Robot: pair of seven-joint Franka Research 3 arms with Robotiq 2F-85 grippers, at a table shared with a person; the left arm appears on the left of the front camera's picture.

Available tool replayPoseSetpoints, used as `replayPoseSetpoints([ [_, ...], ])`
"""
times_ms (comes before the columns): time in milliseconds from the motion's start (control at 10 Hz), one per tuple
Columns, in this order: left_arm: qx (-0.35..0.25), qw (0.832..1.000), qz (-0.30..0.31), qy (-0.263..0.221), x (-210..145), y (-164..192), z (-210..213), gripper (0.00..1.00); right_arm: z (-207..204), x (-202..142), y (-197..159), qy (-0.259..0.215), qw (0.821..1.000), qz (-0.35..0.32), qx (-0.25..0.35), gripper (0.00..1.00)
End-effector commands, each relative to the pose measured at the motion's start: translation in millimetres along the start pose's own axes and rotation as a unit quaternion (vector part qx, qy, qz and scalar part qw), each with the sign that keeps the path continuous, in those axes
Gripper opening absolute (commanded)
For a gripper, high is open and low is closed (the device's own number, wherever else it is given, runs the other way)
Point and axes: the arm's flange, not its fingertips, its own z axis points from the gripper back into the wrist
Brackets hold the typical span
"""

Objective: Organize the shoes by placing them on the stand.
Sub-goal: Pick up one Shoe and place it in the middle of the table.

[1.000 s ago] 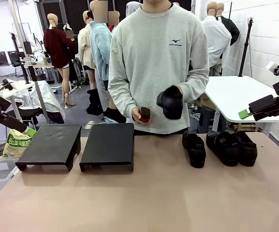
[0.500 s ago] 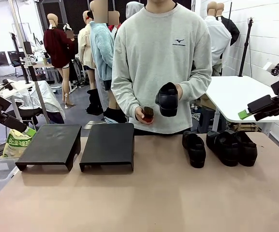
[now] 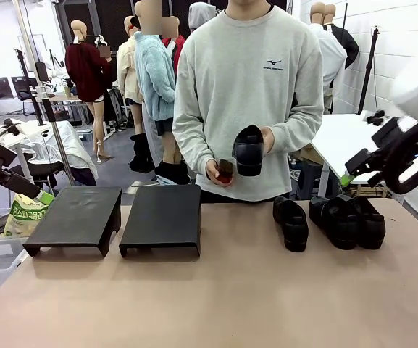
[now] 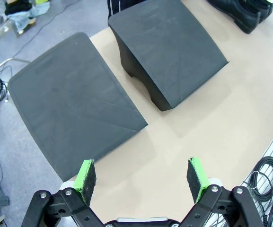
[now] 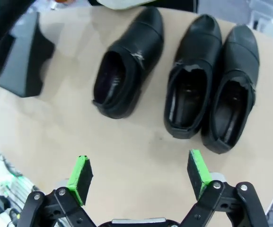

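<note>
Tan tabletop (image 3: 230, 304) lies bare on the near side, and nothing of the task looks done: the two black stands (image 3: 161, 217), side by side at about ten o'clock on the table, carry no shoe. In the left wrist view the left gripper (image 4: 141, 177) hangs above the table with its green pads spread wide and nothing between them. Both stands lie ahead of it at eleven to twelve o'clock, well apart from its jaws. In the right wrist view the right gripper (image 5: 138, 175) is likewise released and empty, poised over the three shoes (image 5: 193, 80) on the table. One shoe sits alone at eleven o'clock from the jaws and a close pair at one o'clock, all below the fingertips and not touched. In the front view these three rest at about two o'clock on the table, near the far edge. Beyond them the person holds a fourth shoe (image 3: 249, 150) upright in one hand (image 3: 266, 139) and a small brown block (image 3: 225, 171) in the other, over the table's far side. All four shoes therefore remain to be moved across to the stands, I judge.
</note>
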Motion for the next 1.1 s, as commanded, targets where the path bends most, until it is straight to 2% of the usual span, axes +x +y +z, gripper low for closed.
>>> replayPoseSetpoints([
  [0,-0.008,1.000,-0.005,-0.005,-3,3,0,1.00,-11,21,-3,0.048,0.997,-0.012,-0.056,1.00],
  [200,-0.008,1.000,-0.005,-0.005,-3,3,0,1.00,-18,26,3,0.059,0.997,-0.009,-0.057,1.00],
  [300,-0.008,1.000,-0.005,-0.005,-3,3,0,1.00,-25,17,-5,0.041,0.998,-0.006,-0.044,1.00],
  [500,-0.008,1.000,-0.005,-0.005,-3,3,0,1.00,-25,17,-5,0.041,0.998,-0.006,-0.044,1.00],
  [600,-0.008,1.000,-0.005,-0.005,-3,3,0,1.00,-27,22,-3,0.048,0.997,-0.006,-0.052,1.00],
  [800,-0.008,1.000,-0.005,-0.005,-3,3,0,1.00,-37,46,22,0.069,0.992,0.008,-0.107,1.00],
  [1000,-0.008,1.000,-0.005,-0.005,-3,3,0,1.00,-67,59,27,0.110,0.985,0.004,-0.132,1.00],
])
